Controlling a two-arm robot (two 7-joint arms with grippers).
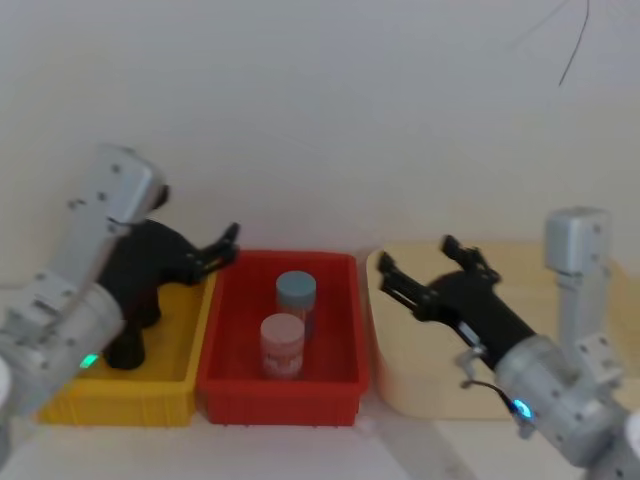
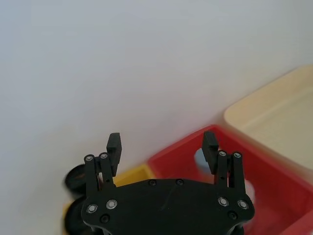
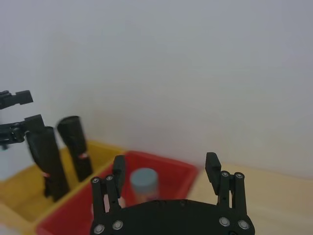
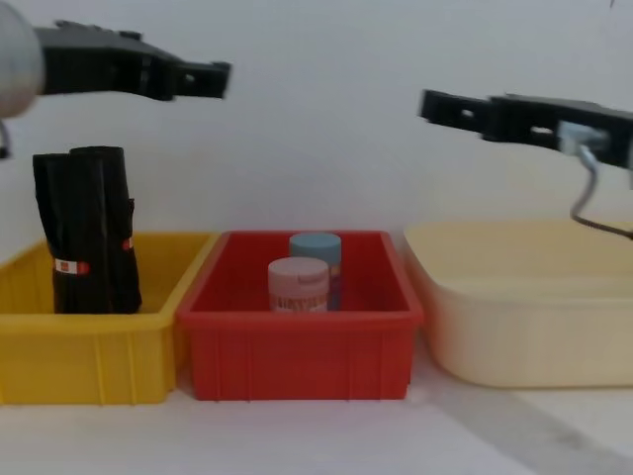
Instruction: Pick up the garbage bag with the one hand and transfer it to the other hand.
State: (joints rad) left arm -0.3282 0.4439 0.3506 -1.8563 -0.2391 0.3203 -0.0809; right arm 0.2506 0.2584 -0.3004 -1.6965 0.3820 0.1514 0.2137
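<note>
Garbage bag (image 4: 67,230) is standing upright around the middle of the yellow bin (image 4: 99,348), seemingly leaning against a second black roll (image 4: 112,223), so its top is rising clear of the rim and offering a free end to grasp. The left tool (image 1: 222,248), on the green-lit arm, is hovering above that bin with its fingers spread apart and holding nothing, pointing roughly level. The right tool (image 1: 415,258), on the blue-lit arm, is likewise hanging spread and unloaded over the cream tub (image 4: 524,336), well apart from the bag and looking placed to receive it. Between them, the red bin (image 4: 297,348) is holding two jars. The yellow wall is hiding the foot of both rolls in the chest view, and the left arm is covering most of them in the head view.
</note>
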